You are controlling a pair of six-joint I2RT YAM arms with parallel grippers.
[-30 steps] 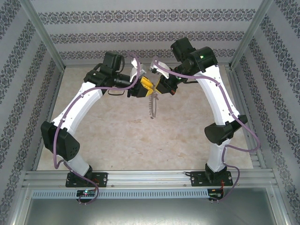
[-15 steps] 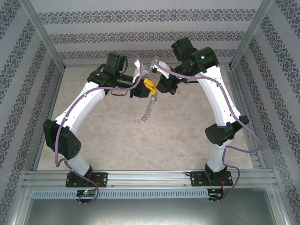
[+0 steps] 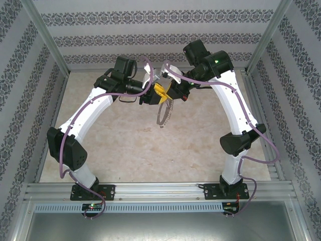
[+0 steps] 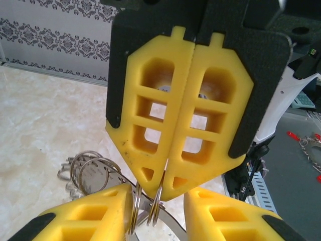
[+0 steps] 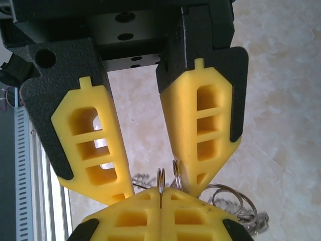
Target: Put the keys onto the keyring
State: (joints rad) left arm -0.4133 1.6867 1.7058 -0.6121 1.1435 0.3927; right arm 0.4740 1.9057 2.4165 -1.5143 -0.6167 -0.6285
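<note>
- The right gripper is closed. Its two yellow latticed plastic fingers lie flat one against the other, with no gap along their length.
- Between the very tips of these fingers one small silvery wire loop is pinched. It sticks out from the tips, and a second loop is beside it, outside the tips.
- These loops belong to the keyring, a large thin dark-grey hoop with many such loops along its rim. It hangs in the air directly below the two grippers, from the closed tips of the right one, above the beige marbled table top.
- The left gripper faces the right one, tip to tip. Its jaws stand apart, but not wide. The closed tips of the right gripper, with the pinched loop and the one beside it, are in the gap between them.
- The left gripper's yellow fingers come very close to the loops on both sides. Whether a pad really presses on a loop, we cannot tell.
- In the left wrist view a bunch of further silvery loops hangs just beside one finger of this gripper, under the right gripper's tips. A stretch of the grey hoop runs from the bunch toward the gap.
- In the top view the two wrists meet nose to nose, and the hoop is tilted under them.
</note>
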